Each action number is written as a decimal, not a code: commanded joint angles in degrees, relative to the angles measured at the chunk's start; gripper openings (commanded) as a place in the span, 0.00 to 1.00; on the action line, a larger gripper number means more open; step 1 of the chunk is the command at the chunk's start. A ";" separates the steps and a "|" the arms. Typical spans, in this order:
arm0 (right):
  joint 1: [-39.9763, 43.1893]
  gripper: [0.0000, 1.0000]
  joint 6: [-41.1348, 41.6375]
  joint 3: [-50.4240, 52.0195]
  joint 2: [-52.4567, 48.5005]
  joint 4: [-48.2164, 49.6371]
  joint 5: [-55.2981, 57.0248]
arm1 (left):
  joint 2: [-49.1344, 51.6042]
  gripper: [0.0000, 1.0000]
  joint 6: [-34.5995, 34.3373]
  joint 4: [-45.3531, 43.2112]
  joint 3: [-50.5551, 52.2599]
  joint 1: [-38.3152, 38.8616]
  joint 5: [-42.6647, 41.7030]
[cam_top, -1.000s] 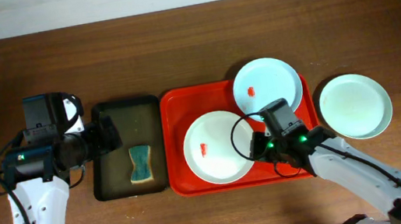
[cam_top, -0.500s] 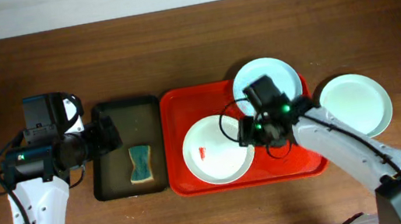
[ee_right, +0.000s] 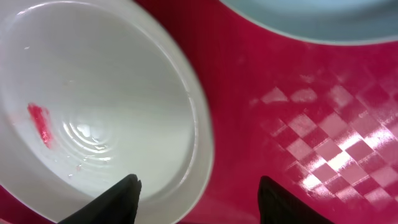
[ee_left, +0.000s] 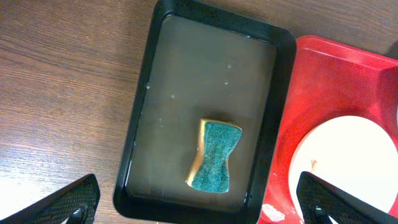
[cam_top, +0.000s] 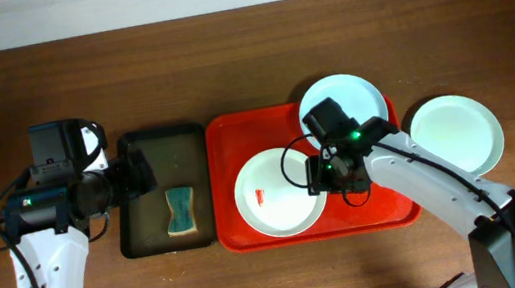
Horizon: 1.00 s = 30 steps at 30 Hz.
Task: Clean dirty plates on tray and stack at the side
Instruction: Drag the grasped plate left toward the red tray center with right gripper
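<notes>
The red tray (cam_top: 236, 132) holds two plates. The front plate (cam_top: 280, 196) (ee_right: 106, 93) carries a red smear (ee_right: 40, 124). The back plate (cam_top: 352, 100) (ee_right: 311, 18) rests against the tray's far right corner. A third plate (cam_top: 456, 136) lies on the table to the right of the tray. My right gripper (cam_top: 327, 170) (ee_right: 199, 202) is open, and the front plate's right rim lies between its fingers. My left gripper (cam_top: 140, 171) (ee_left: 199, 208) is wide open above the left edge of the dark tray (ee_left: 186, 74), holding nothing.
A green-and-yellow sponge (cam_top: 180, 210) (ee_left: 214, 155) lies in the wet dark tray (cam_top: 150, 240), which sits beside the red tray (ee_left: 323, 81) on its left. The front plate (ee_left: 354, 168) shows at the edge of the left wrist view. The brown table ends at a pale wall.
My right gripper has stayed at the front plate's right rim, and has gone from shut to open. The left arm has stayed still.
</notes>
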<state>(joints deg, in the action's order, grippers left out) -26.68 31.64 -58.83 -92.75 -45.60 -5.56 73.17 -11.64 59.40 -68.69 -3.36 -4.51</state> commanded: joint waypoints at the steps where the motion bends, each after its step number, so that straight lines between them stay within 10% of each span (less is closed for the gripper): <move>1: -2.60 0.60 -2.93 -0.22 -0.44 1.05 3.17 | -0.52 0.99 -0.35 0.07 -0.79 -0.17 -0.63; 30: -0.66 0.53 -1.42 -2.40 -0.55 -1.62 2.78 | -0.52 0.99 -0.35 0.07 -0.79 -0.17 -0.63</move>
<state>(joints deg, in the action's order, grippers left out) -26.87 30.04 -60.71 -92.64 -47.00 -4.93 73.17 -11.64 59.40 -68.69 -3.36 -4.54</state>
